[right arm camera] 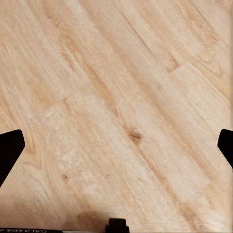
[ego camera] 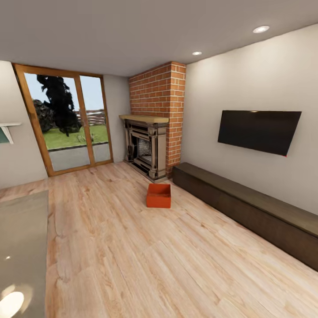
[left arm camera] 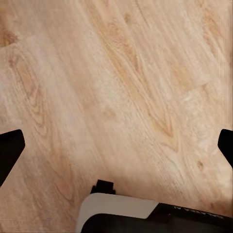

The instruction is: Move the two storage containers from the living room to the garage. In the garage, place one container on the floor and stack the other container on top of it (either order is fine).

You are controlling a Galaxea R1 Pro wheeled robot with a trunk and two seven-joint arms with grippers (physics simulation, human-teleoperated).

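Head view — empty orange storage container (ego camera: 159, 195) before fireplace (ego camera: 145, 148).

Brick chimney breast (ego camera: 160, 90) in far corner, stone fireplace (ego camera: 145, 148) at its base with a wooden mantel. Dark flat TV (ego camera: 258, 130) on the right wall; long dark low cabinet (ego camera: 247, 207) beneath it, along the wall. Wood-framed glass doors (ego camera: 70, 121) at the back, grass and trees beyond. Two recessed ceiling lights (ego camera: 260, 29) lit. Glossy grey surface (ego camera: 22, 247) at near left.

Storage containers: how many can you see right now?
1. One orange-red storage container sits on the wood floor before the fireplace. The second may be out of frame.
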